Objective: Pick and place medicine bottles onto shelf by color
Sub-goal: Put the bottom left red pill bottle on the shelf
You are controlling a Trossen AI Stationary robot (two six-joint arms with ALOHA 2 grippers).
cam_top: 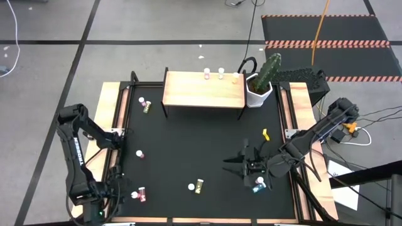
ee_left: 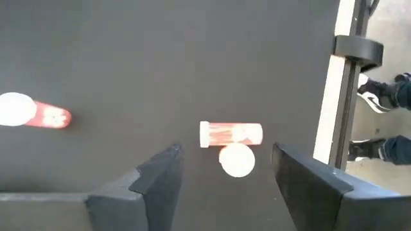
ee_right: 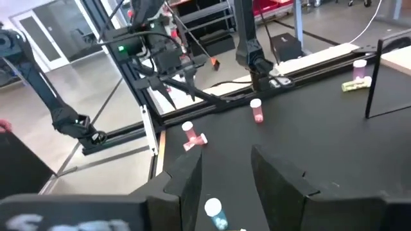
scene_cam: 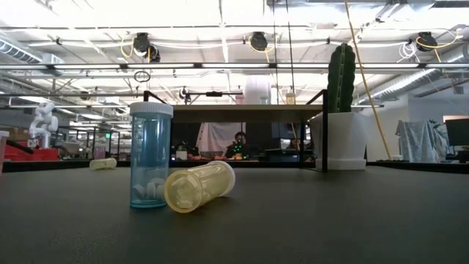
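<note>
High view: the black table (cam_top: 201, 144) carries the shelf (cam_top: 203, 89) at twelve o'clock, a light-wood board on black legs, with three bottles (cam_top: 220, 75) standing along its far edge, toward the one o'clock end. Just beside that end stands a white pot with a cactus (cam_top: 262, 85).

The right gripper (cam_top: 250, 166) is well above the table at about five o'clock, its fingers spread apart. A teal bottle (cam_top: 258, 184) stands just beside it on the near side, not held; in the right wrist view another teal bottle (ee_right: 214, 213), the one at six o'clock, shows between the dark fingers (ee_right: 277, 176), white cap up. In the low view that other one stands upright (scene_cam: 149, 155) with a yellow bottle (scene_cam: 198, 186) lying on its side, touching or almost touching it.

The left gripper (cam_top: 108, 196) is at seven o'clock near the table's corner, fingers (ee_left: 159, 178) wide apart and holding nothing. Just ahead of them in the left wrist view an upright pink bottle (ee_left: 237, 159) stands touching a pink bottle lying on its side (ee_left: 231, 133); another pink one (ee_left: 35, 113) lies well apart from the pair.

Loose on the table elsewhere: a pink bottle (cam_top: 139, 153) at nine o'clock, and two bottles (cam_top: 145, 105) at ten o'clock near the shelf's leg.
</note>
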